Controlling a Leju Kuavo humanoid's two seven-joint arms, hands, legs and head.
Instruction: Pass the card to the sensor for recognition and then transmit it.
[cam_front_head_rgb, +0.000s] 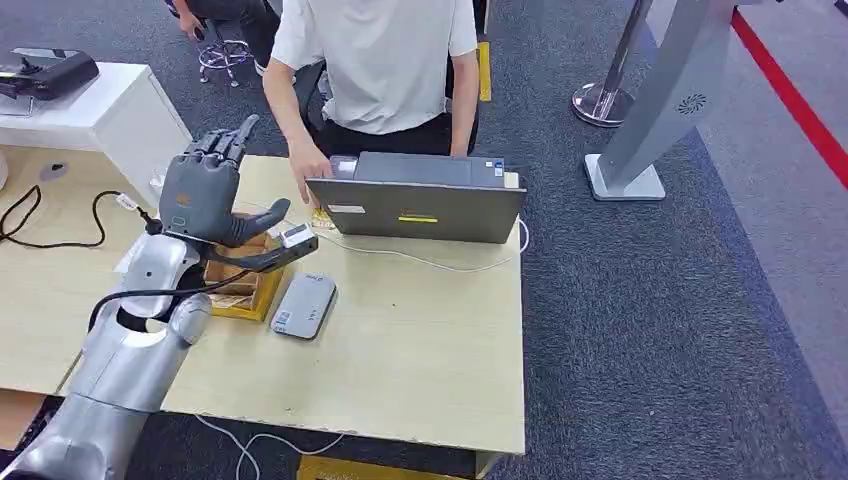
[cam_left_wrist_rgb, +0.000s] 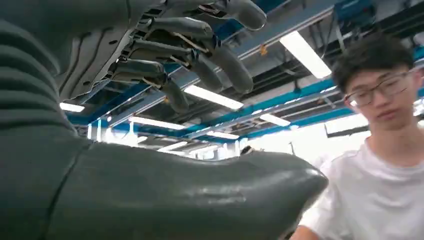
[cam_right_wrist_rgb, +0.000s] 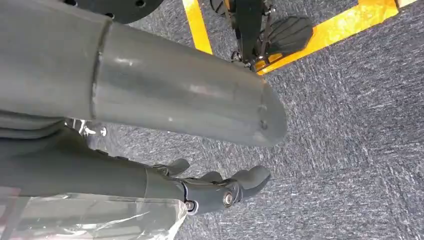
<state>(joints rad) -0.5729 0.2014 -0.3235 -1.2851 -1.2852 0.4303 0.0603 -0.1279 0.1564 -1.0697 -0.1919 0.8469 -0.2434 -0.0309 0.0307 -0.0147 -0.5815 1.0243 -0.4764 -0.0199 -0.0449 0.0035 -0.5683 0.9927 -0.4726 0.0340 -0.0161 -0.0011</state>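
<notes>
1. Head view first: I see the pale wooden counter (cam_front_head_rgb: 430, 350) taking up the lower left, with grey carpet around it and a red line on the floor at the far right.
2. A person in a white shirt (cam_front_head_rgb: 385, 60) stands at the counter's far edge, one hand down beside the laptop.
3. A grey laptop (cam_front_head_rgb: 415, 205) sits at that far edge with its lid toward me. A yellow sticker and a small white label are on the lid, but I cannot read either.
4. My left hand (cam_front_head_rgb: 205, 190) is raised over the counter's left part, palm up, fingers (cam_front_head_rgb: 225, 145) close together and slanting upward, thumb out to the side. It holds nothing. In the left wrist view the fingers (cam_left_wrist_rgb: 200, 55) curl loosely against ceiling lights.
5. My right hand (cam_right_wrist_rgb: 215, 187) hangs over the carpet, fingers apart and loosely bent, with nothing in it.
6. A yellow-brown open box (cam_front_head_rgb: 245, 290) sits just below the left hand. I cannot make out its contents.
7. The sensor (cam_front_head_rgb: 303, 305), a flat grey device with a small label too blurred to read, lies just beside the box.
8. The card (cam_front_head_rgb: 322, 217), as far as I can tell, is the small yellowish item under the person's hand at the laptop's left corner.
</notes>
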